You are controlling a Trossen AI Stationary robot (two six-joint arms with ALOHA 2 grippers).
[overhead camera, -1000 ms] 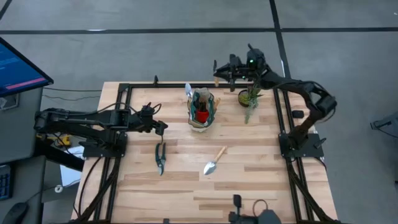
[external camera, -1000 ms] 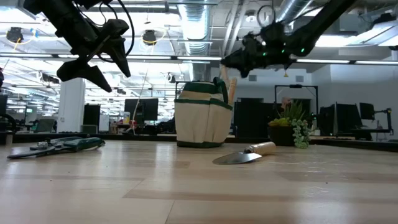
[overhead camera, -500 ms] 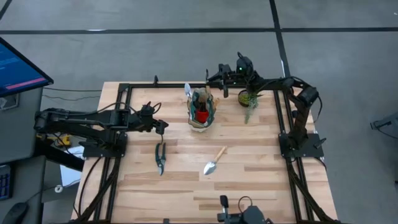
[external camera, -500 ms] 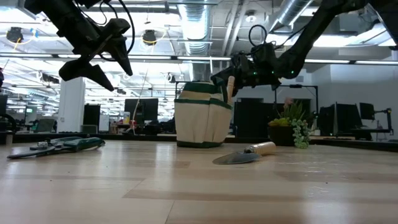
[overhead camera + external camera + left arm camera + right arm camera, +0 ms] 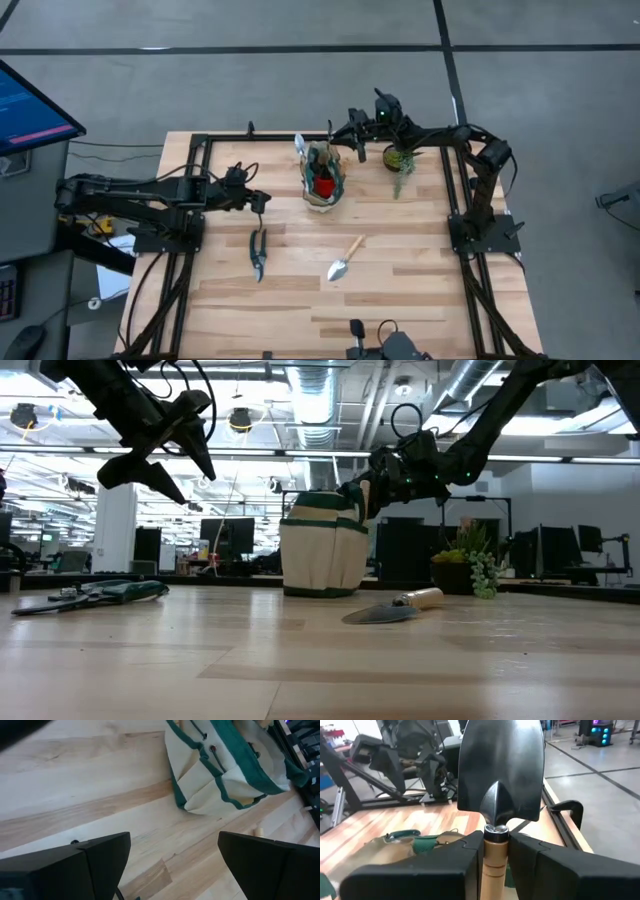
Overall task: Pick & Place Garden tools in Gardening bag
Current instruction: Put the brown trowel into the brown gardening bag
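Observation:
The green and cream gardening bag (image 5: 325, 176) stands upright at the table's far middle, with a silver trowel (image 5: 301, 146) and a red piece (image 5: 324, 186) in it. My right gripper (image 5: 347, 130) is just right of the bag's top, shut on a dark-bladed trowel (image 5: 500, 765) with a wooden handle. My left gripper (image 5: 259, 204) hangs open above the dark-handled pruning shears (image 5: 257, 250), which lie flat on the table. A silver trowel (image 5: 345, 260) lies flat near the table's middle. The bag also shows in the left wrist view (image 5: 225, 770) and the low view (image 5: 322, 545). My right gripper pinches the trowel's wooden handle (image 5: 495, 851) between its two fingers, just behind the metal collar under the blade. The trowel stands upright across the fingers, with its blade pointing up and its handle down. It is lifted clear of the table, beside the bag's top (image 5: 345, 495).
A small potted green plant (image 5: 400, 158) stands right of the bag, under my right arm. A black frame (image 5: 200, 150) runs along the table's far, left and right edges. Bare wood lies toward the near edge.
My right gripper has gone toward the table's left and down with the dark-bladed trowel, from higher up just right of the bag to the bag's top right side. It stays shut on the handle.

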